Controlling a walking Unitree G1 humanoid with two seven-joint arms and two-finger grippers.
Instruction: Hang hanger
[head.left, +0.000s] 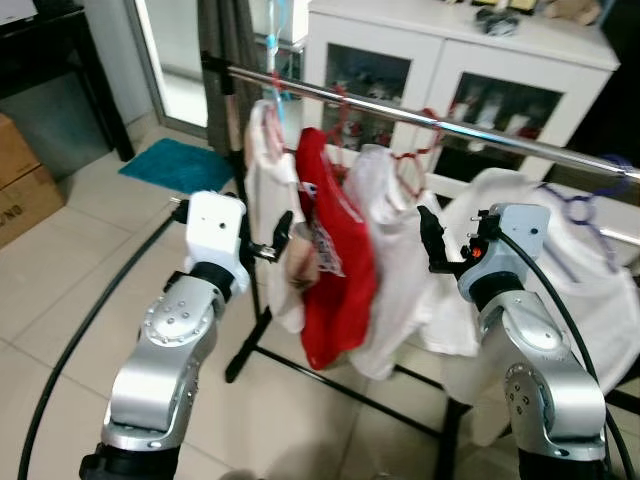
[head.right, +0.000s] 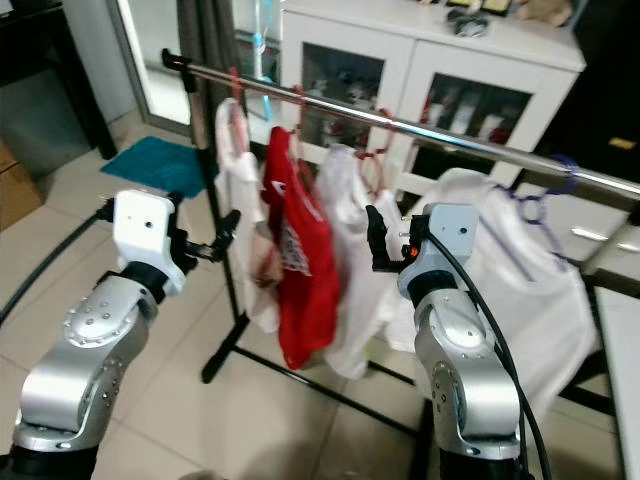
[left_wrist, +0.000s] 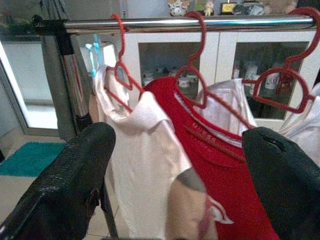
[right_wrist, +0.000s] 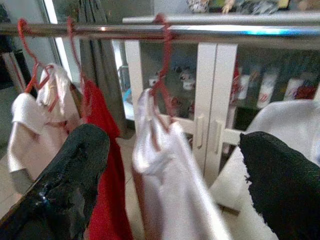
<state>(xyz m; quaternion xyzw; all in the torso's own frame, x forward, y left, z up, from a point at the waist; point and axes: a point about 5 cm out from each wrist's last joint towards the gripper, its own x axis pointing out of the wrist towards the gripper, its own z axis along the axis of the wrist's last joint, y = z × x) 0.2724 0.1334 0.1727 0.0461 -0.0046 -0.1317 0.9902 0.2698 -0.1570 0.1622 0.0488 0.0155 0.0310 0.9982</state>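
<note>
Both hands, left hand (head.left: 283, 243) and right hand (head.left: 432, 240), spread empty before thin red plastic hanger (left_wrist: 192, 75) hooked on chrome rail (head.left: 440, 122), light, springy; grip its neck.

Background stuff: white cabinet with glass doors (head.left: 440, 80) sits past the claws, mugs and little figurines behind the glass. Teal floor mat (head.left: 178, 163) well off beyond the left claw, brown cardboard boxes (head.left: 22, 180) further left on pale floor tiles (head.left: 90, 250).
</note>
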